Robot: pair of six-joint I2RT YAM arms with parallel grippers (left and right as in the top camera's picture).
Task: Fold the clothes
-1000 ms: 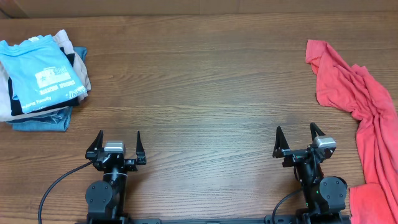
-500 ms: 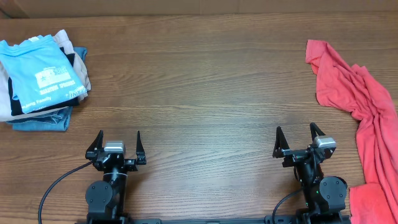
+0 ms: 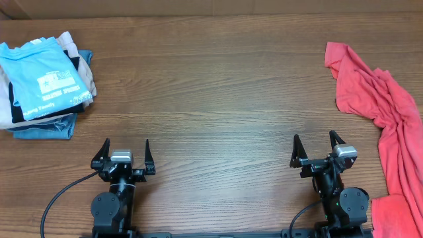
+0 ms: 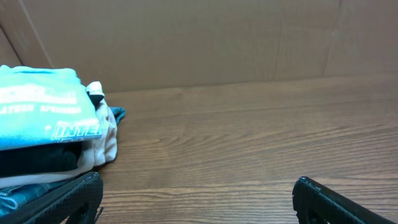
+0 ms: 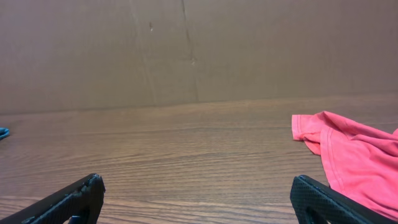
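Overhead view: I see a brown wood-grain table (image 3: 211,86). At its far left, a light sky-blue cotton T-shirt (image 3: 43,76) with white printed lettering lies folded on top of a stack of folded black, beige and denim-blue pieces (image 3: 39,127). Along the right edge, a loose coral-red garment (image 3: 370,99) sprawls crumpled from the far side toward the near corner. There a second patch of coral-red cloth (image 3: 393,215) shows; I cannot tell whether the two are one piece. The left gripper (image 3: 126,144) sits at the near edge, left of centre, its jaws spread wide with nothing between them. The right gripper (image 3: 314,139) sits at the near edge on the right, jaws equally spread and empty, near the coral-red garment but apart from it.

Left wrist view: two black fingers (image 4: 62,202) fill the bottom corners, with bare wood between them. The T-shirt tops its stack at the left, beyond the fingers. A brown cardboard wall (image 4: 217,37) rises behind the table.

Right wrist view: the black fingers again stand wide apart over bare wood. A hemmed corner of the coral-red garment lies on the table at the right, untouched.
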